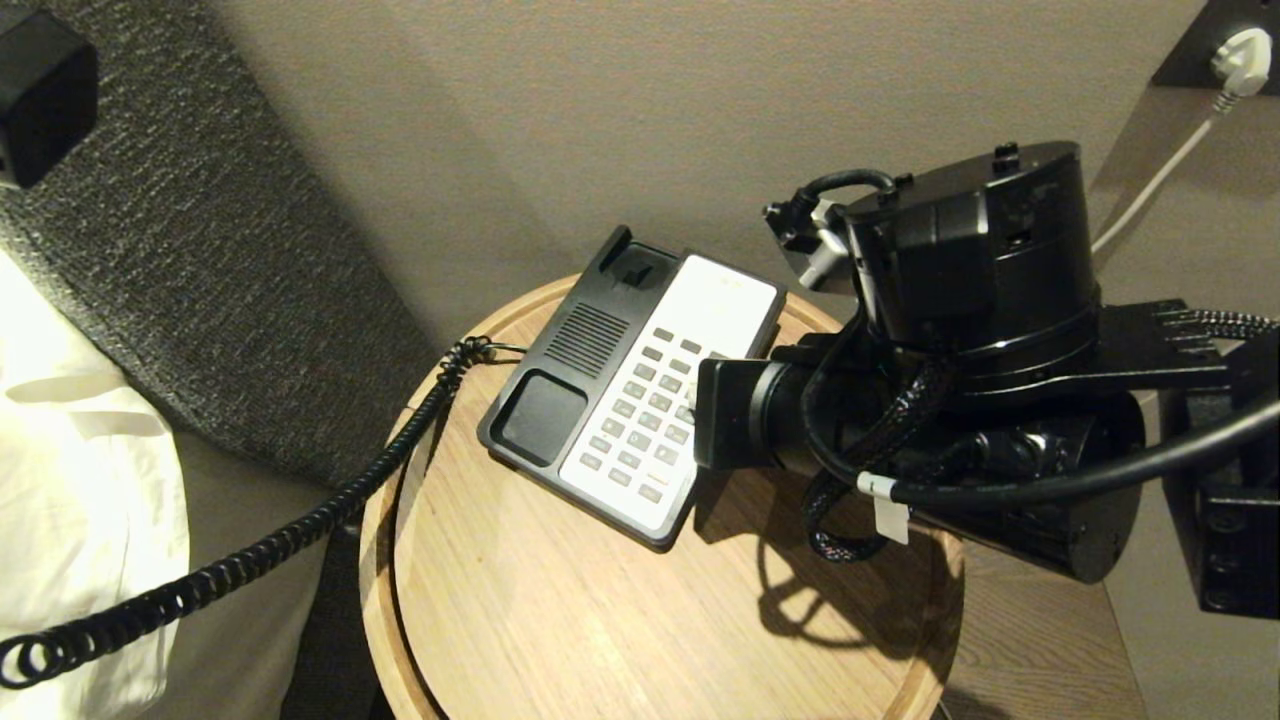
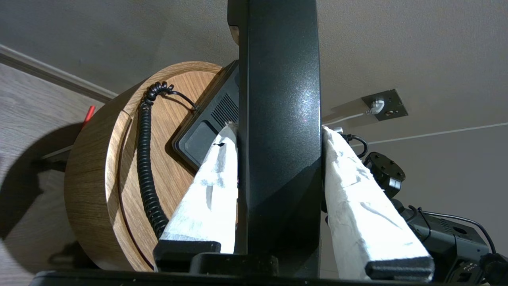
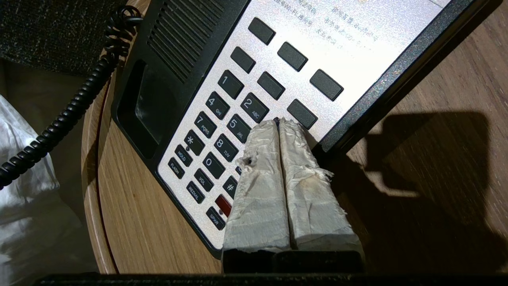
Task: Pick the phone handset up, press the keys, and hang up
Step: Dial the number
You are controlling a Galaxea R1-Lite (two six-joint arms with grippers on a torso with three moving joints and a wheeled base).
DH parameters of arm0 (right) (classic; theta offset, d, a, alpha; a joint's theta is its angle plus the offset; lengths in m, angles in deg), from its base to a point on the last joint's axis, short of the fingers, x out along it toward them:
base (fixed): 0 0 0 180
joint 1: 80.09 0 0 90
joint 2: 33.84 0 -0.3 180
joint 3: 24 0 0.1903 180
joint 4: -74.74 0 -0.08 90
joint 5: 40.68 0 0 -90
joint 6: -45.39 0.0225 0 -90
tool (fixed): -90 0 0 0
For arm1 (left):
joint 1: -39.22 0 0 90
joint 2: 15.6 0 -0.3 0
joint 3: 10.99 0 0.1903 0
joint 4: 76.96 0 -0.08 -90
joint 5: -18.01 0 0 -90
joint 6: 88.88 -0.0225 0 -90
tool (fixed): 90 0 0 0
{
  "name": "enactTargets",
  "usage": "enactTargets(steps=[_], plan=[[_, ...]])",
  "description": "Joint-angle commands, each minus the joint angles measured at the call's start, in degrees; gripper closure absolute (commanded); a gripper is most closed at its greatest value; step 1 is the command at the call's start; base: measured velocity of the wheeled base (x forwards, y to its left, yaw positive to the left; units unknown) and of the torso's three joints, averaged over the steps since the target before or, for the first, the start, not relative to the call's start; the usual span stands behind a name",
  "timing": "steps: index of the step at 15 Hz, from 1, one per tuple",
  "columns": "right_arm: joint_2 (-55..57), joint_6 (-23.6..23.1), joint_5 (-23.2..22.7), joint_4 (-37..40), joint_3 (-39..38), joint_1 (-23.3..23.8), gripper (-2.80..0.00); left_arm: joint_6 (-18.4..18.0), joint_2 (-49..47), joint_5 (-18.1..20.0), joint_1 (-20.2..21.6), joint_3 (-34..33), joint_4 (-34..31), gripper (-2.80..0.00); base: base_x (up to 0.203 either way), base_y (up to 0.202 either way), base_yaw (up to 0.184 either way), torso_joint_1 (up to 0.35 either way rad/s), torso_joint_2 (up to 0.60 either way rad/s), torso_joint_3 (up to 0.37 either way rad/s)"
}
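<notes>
On the round wooden table [image 1: 560,620], toward its rear edge by the wall, sits the phone base [image 1: 630,390]: black plastic casing, slotted speaker grille, white keypad panel set at a slant. Its cradle recess is vacant. The phone handset [image 2: 279,119] is off the base and held clear of the table, mostly out of the head view, with only its end showing at the top left edge; in the left wrist view it shows as a long, glossy black bar running between the fingers. The left gripper [image 2: 279,133] is clamped across the handset's width, its white, tape-wrapped pads pressed against both flanks. Judgement: the handset is kept lifted so the keypad stays clear for dialling.

The coiled cord [image 1: 250,550] leaves the base's left side, crosses the table's left edge and trails off over white bedding, so it is well away from the keys.

The right gripper [image 3: 279,123] is at the keypad's right side, fingers [image 3: 262,171] pressed together with no gap, forming a single blunt point. The tip sits at the key column right of the 2 and 5 keys; whether it actually depresses a key cannot be determined. Judgement: the closed fingers serve as a pressing tool, and the key-pressing step is in hand, with hanging up not yet done.

The table top is light oak-grain with a raised rim.
</notes>
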Motion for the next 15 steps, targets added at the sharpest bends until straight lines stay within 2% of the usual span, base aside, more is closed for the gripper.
enactTargets(steps=[1,15], plan=[[0.13,0.15,0.10,0.06,-0.14,0.00,0.00,0.25,-0.03,-0.07,0.01,0.00,-0.09,0.00,0.000,0.000,0.000,0.000,0.00,0.000],[0.75,-0.02,0.10,0.06,-0.23,0.17,0.00,0.25,0.14,-0.07,0.01,-0.09,-0.09,0.00,0.000,0.000,0.000,0.000,0.00,0.000]])
